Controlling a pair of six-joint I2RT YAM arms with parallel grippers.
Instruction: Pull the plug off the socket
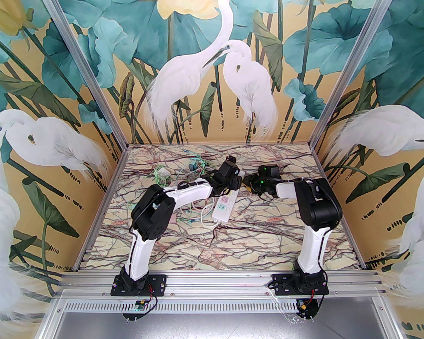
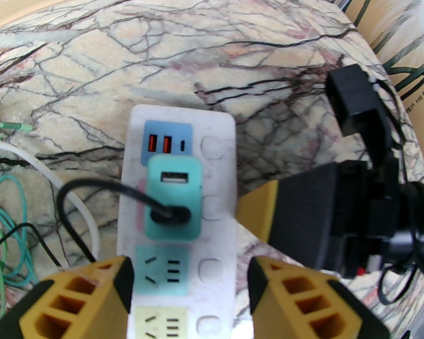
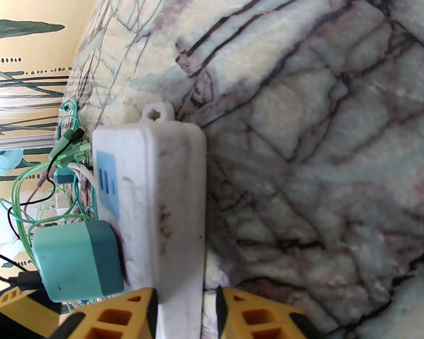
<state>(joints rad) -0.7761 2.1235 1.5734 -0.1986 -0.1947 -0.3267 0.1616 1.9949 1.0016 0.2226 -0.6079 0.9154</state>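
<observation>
- Cables, thin and green, lie in a loose tangle at the left of the table. They are too knotted to count, and one thicker white cord runs beside them.
- Over the near part of the power strip hovers the left claw. Its jaws are apart, with one finger on each side of the strip, and it holds nothing.
- One teal plug sits seated in the strip, just past the left claw's fingertips. One black lead comes out of its face and curls off to the left.
- To do this step well, I judge the left claw should move forward until the plug's flat sides lie between its fingers. It should close on the body rather than the lead, then pull straight away from the strip's face without rocking.
- On the strip I count two orange USB ports and one small slot beyond the plug. There are two empty sockets on the near side and four round buttons along the right edge.
- At the strip's long right edge, just beside the plug, the right claw appears clamped onto the casing. That grip needs to be firm, or the strip may lift with the plug.
</observation>
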